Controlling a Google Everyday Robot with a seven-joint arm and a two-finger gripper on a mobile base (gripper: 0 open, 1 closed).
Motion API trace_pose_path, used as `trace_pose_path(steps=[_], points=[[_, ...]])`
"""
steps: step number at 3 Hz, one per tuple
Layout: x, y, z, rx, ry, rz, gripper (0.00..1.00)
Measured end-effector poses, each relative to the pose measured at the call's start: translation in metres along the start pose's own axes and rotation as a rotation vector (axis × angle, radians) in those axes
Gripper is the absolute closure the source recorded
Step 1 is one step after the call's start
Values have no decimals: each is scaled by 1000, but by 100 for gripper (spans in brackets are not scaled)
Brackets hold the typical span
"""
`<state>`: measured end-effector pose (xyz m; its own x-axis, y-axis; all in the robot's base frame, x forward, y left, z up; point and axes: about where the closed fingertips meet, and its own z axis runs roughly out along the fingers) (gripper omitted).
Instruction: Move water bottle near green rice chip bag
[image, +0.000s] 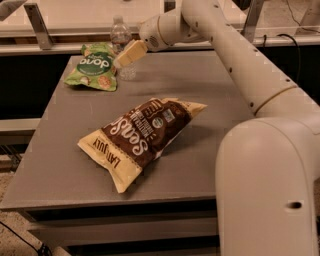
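one water bottle (120, 36): upper left, by green rice chip bag (94, 70)
feel: light, crushable; take mid-body
gripper (129, 54): at bottle, grip open

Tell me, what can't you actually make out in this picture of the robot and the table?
All in the camera view:
The water bottle: the gripper reaches across its middle and covers the label band.
The green rice chip bag: whether its right edge touches the bottle cannot be told.
The brown bag: its fine print is too small to read.
The robot body: cut off by the bottom and right edges.
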<state>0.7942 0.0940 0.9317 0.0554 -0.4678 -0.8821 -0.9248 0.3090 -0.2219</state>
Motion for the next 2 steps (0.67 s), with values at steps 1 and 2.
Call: trace_pose_path(steps=[1,2], points=[[-20,-2,-26,66,-17,-39,0],[-21,-2,-26,70,-19,-41,0]])
